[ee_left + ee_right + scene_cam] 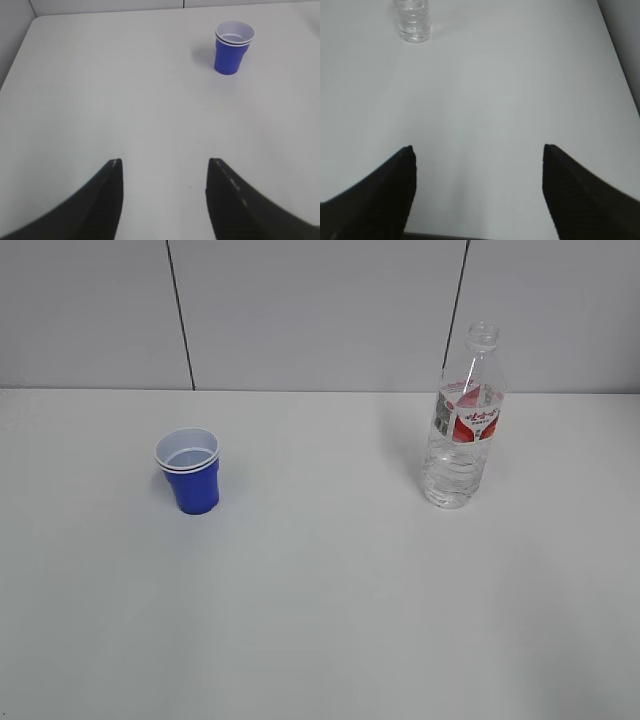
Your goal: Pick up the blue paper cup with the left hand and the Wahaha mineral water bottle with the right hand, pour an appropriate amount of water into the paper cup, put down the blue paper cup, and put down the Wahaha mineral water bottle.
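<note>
Cup (190, 472): we see it upright on the worktop's left, deep blue outside, white inside, doubled white rim.
Bottle (462, 420): we see it upright on the right, well apart from the cup; tall, clear, ribbed, red-and-white label, no cap.
Water: we cannot make out its level.

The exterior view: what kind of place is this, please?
Probably a lab or test bench, not a home: a bare white table, a plain grey panelled wall, and only a blue paper cup and an open water bottle set out.
</note>
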